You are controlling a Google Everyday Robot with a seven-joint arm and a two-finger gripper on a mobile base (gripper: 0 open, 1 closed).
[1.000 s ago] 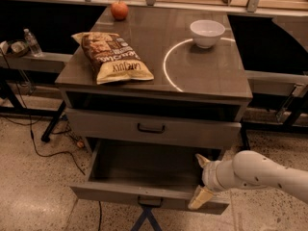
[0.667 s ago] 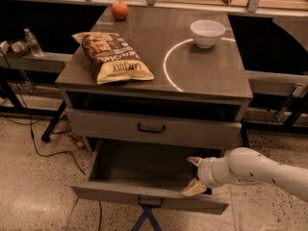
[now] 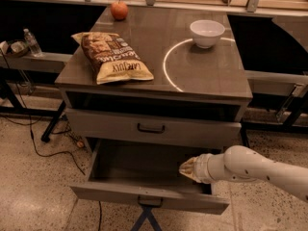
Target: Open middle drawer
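Note:
The middle drawer [image 3: 120,191] is pulled far out below the closed upper drawer [image 3: 96,121]. Its grey flat front carries a small black bar handle [image 3: 149,201], and its deep grey box [image 3: 139,162] looks empty. My gripper [image 3: 188,169] sits at the end of the white arm [image 3: 255,166], which comes in from the right. It hovers over the right side of the open drawer's inside, pointing left, apart from the handle. The lowest drawer is hidden under the open one.
On the cabinet top [image 3: 202,76] lie a chip bag [image 3: 113,57], a white bowl [image 3: 207,32] and a red apple [image 3: 119,9]. A water bottle [image 3: 32,42] stands on a shelf at left. Cables [image 3: 38,148] run over the floor at left.
My gripper has moved left and slightly up, from the drawer's front right corner to over its inside. The drawer has stayed pulled out.

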